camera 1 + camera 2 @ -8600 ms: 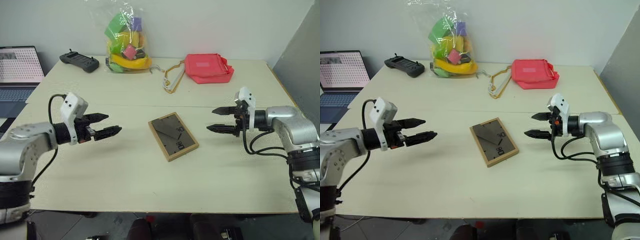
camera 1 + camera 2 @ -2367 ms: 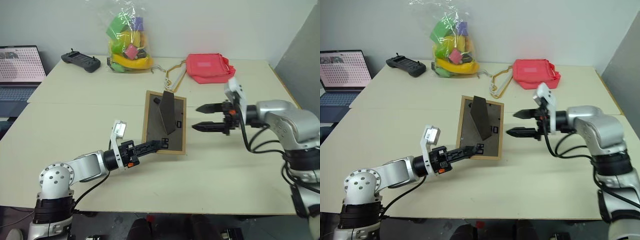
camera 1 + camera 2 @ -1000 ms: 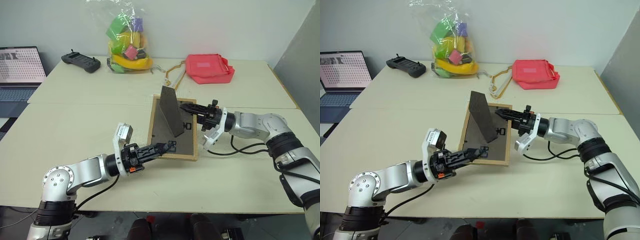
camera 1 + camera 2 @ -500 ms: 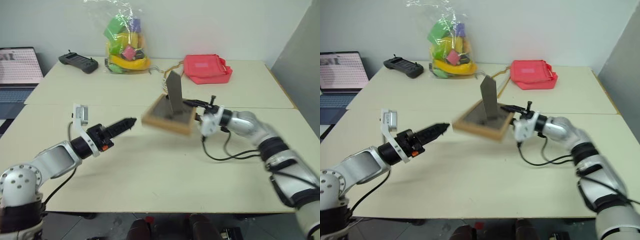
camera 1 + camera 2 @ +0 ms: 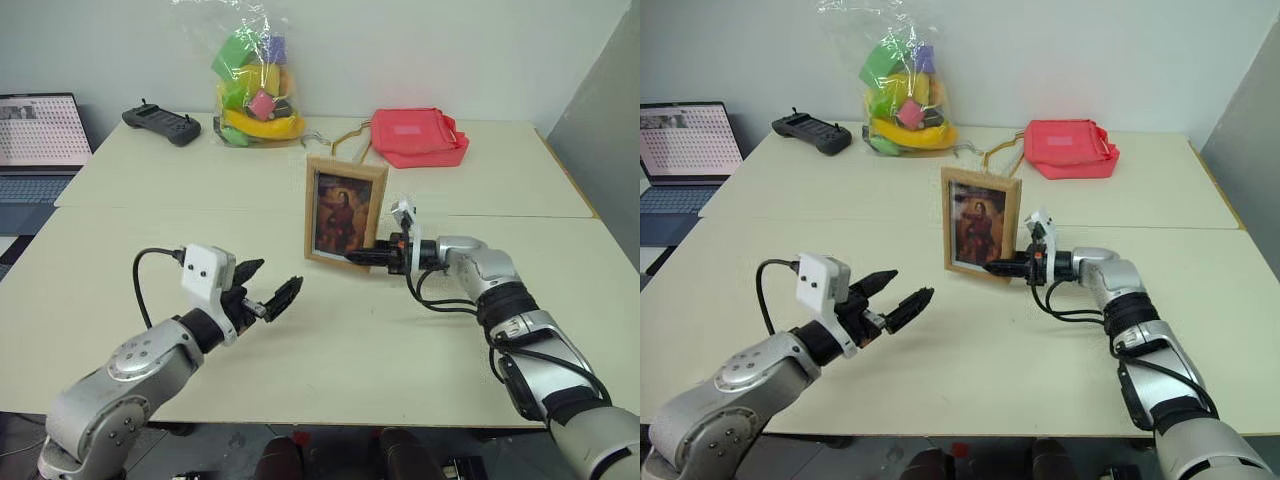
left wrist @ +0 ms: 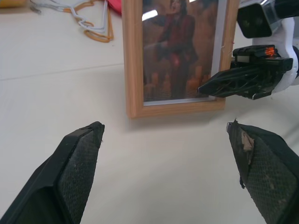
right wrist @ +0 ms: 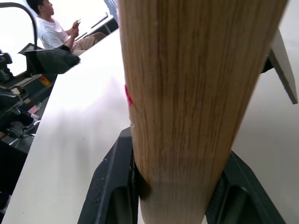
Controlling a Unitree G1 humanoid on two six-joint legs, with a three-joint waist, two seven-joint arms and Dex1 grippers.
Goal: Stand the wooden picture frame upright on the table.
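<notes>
The wooden picture frame is held upright just above the table, near the seam, its dark portrait facing me. My right gripper reaches in from the right and is shut on the frame's lower right edge; in the right wrist view the light wood border sits between its black fingers. My left gripper hovers open over the table, in front and to the left of the frame and apart from it. The left wrist view has the frame beyond its wide-spread fingertips.
Along the table's far edge lie a black controller, a clear bag of colourful toys, a loop of cord and a red pouch. A laptop is at the far left. A seated person appears in the right wrist view.
The frame, held tilted and nearly flat half a second ago, is now held upright with its portrait toward me. My left gripper has shifted and rolled, still open wide.
</notes>
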